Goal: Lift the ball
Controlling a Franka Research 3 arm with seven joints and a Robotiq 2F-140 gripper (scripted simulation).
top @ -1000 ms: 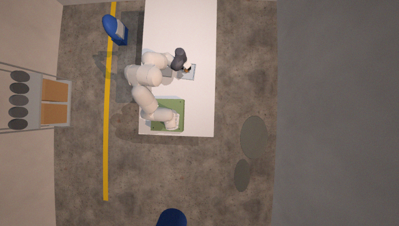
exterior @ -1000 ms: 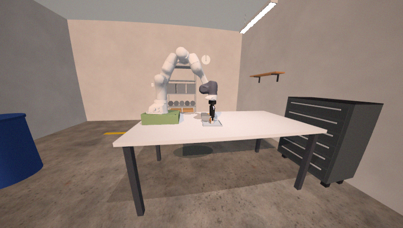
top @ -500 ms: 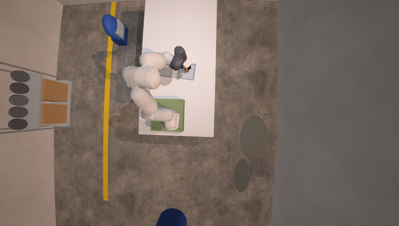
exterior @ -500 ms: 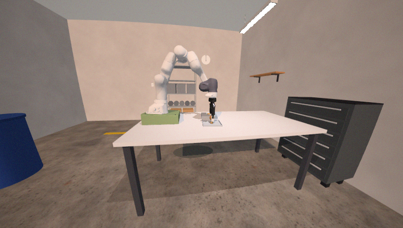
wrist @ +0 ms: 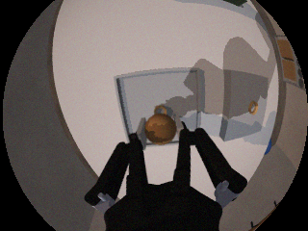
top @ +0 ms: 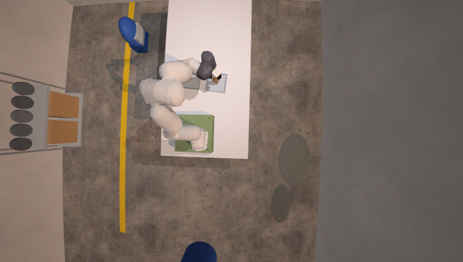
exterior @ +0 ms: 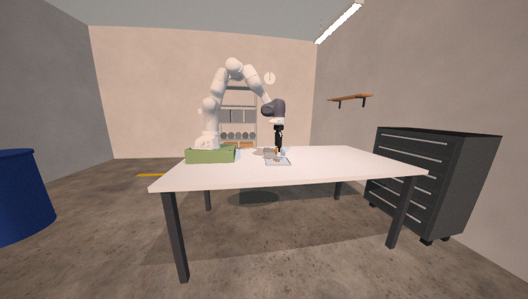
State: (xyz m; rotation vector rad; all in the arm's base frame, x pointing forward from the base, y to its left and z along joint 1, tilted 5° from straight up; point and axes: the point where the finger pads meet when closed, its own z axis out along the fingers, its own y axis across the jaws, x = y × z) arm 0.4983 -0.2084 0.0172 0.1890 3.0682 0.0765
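Note:
The orange ball (wrist: 160, 127) sits between my two black fingers; my gripper (wrist: 160, 120) is shut on it. It hangs above the shallow grey tray (wrist: 161, 99). The ball's ring (wrist: 164, 111) shows bare just past the ball. In the exterior view the ball (exterior: 276, 149) is a little above the tray (exterior: 278, 161), with the gripper (exterior: 278, 147) pointing straight down. The higher stand (wrist: 244, 112) with its empty ring (wrist: 253, 108) is to the right in the wrist view. From above, the ball (top: 214, 79) peeks out beside the wrist over the tray (top: 217, 83).
The green base block (exterior: 210, 154) under the arm stands at the table's left. The white table (exterior: 289, 166) extends around the tray. A dark drawer cabinet (exterior: 429, 177) stands to the right of the table.

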